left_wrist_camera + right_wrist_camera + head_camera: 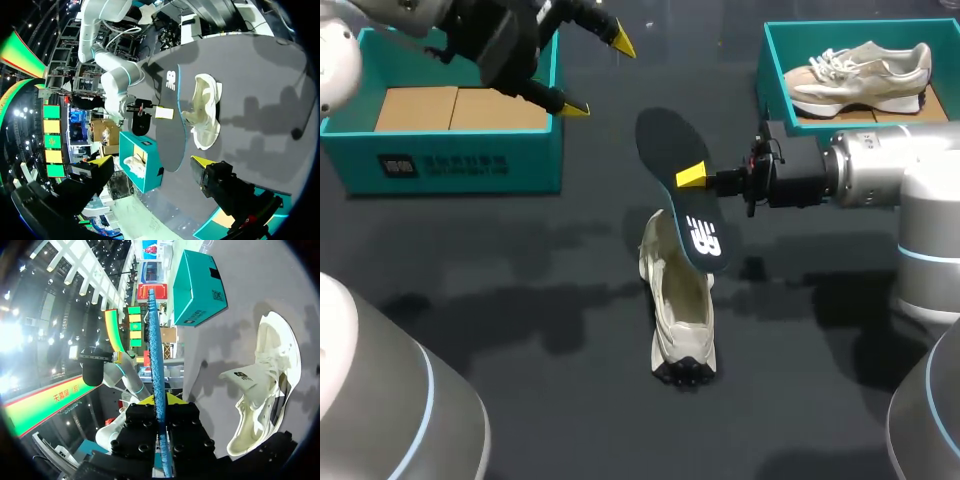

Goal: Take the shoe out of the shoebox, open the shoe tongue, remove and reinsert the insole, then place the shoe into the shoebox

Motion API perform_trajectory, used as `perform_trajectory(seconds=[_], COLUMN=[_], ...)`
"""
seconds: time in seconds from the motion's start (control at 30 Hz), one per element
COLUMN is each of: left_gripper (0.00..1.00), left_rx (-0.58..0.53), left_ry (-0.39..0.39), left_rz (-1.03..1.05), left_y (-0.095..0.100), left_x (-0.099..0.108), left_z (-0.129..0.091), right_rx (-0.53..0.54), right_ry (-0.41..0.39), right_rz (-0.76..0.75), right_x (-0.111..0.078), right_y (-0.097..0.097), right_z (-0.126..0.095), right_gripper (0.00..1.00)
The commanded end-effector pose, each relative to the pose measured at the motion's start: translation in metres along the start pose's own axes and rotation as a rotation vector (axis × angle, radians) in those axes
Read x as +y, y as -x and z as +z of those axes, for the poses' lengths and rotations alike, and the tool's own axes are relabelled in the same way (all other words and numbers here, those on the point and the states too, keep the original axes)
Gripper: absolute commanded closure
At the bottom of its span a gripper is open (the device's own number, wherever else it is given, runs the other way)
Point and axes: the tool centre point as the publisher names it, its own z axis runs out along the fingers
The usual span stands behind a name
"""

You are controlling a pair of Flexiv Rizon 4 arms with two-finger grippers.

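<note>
Head view, task roughly at its midpoint. The shoe (680, 310) lies out of its box on the dark table (520, 280), near the middle, with its opening facing up. The right wrist view shows its tongue folded outward, so the tongue step appears to be done.

The insole (665, 140) is out of the shoe. The right gripper (692, 180) is clamped on it at mid-length, one yellow-tipped finger on each face. The dark insole hangs tilted over the shoe, with its lower end just above the shoe's opening. Whether that end touches the shoe cannot be told.

The left gripper (598, 75) hovers over the far right corner of the teal shoebox (470, 160) at the far left, well apart from the shoe. Its fingers are spread and there is nothing between them. Only brown cardboard shows inside that box.

A second teal box (775, 75) stands at the far right and holds another pale shoe (860, 75).

Done, by appearance: the shoe taken out, the tongue opened and the insole removed. Left to do: slide the insole back in and seat it flat, then return the shoe to a shoebox.

The table top is matte and nearly black, and it carries soft shadows of both arms. The shoe rests on it with nothing bracing it, so it will likely shift if the insole is pushed in without the free gripper steadying it.
</note>
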Motion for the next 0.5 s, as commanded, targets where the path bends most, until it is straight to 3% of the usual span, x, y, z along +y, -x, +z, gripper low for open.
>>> perform_trajectory(seconds=[0.03,0.37,0.4,0.5], left_gripper=[0.00,0.00,0.00,0.00], left_rx=[-0.092,-0.092,-0.097,-0.136], left_ry=[0.088,0.088,0.043,0.029], left_rz=[-0.046,-0.046,-0.037,-0.045], left_y=[-0.025,-0.025,-0.032,-0.050], left_x=[-0.010,-0.010,-0.011,-0.008], left_z=[0.005,0.005,0.013,0.027], right_rx=[-0.003,-0.003,-0.003,-0.003], right_ry=[0.000,0.000,0.000,0.000], right_rz=[0.001,0.001,0.001,0.001], right_x=[0.000,0.000,0.000,0.000], right_y=[0.000,0.000,0.000,0.000], right_z=[0.001,0.001,0.001,0.001], right_gripper=[1.00,1.00,1.00,1.00])
